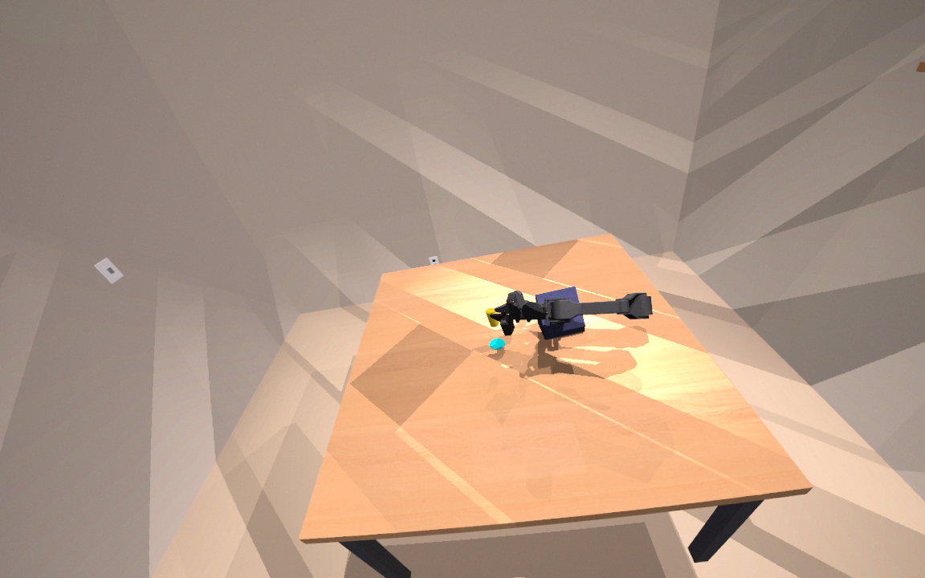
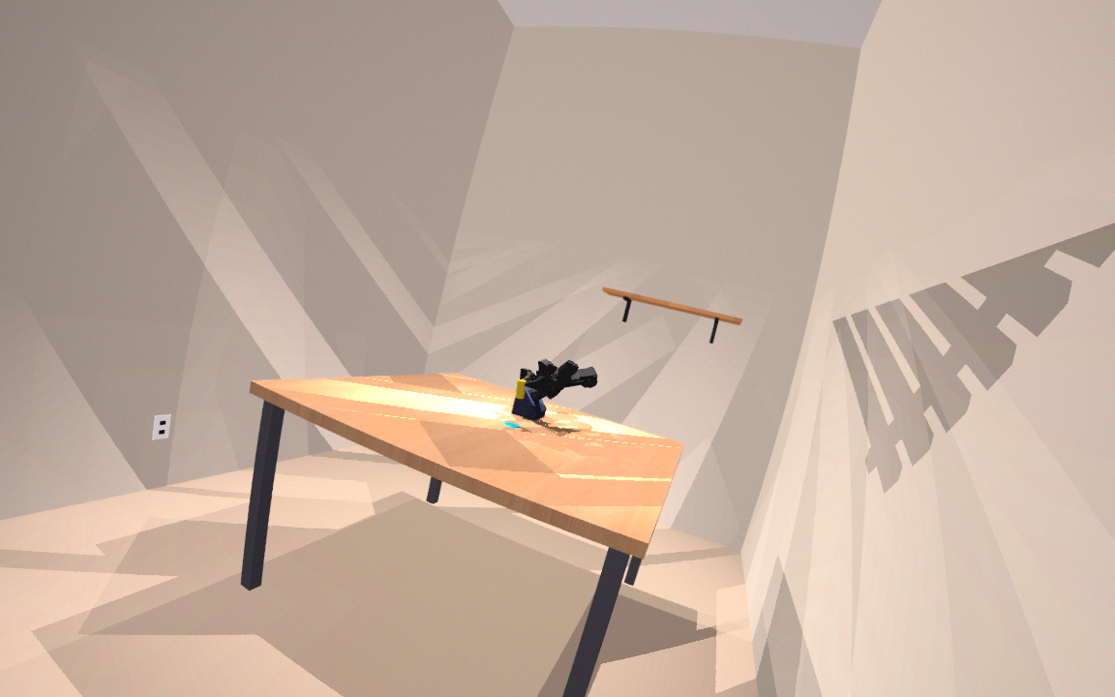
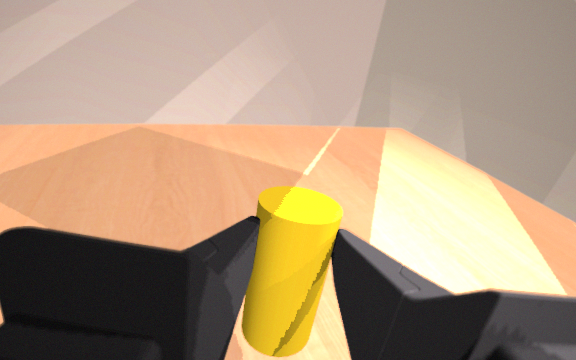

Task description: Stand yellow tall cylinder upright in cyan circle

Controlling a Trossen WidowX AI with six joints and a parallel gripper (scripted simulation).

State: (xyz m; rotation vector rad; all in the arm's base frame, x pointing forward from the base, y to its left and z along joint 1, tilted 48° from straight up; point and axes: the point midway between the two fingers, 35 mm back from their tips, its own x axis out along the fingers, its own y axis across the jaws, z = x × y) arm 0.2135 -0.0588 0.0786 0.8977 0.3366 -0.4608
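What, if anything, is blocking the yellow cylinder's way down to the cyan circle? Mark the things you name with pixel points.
Nothing visible blocks it. The cylinder (image 2: pixel 520 389) (image 3: pixel 292 275) is held roughly upright in the jaws, above the table (image 1: pixel 552 460) (image 2: pixel 458 468) (image 3: pixel 168 175), and the views from above and outside show no object between it and the circle (image 1: pixel 497 343) (image 2: pixel 512 424).
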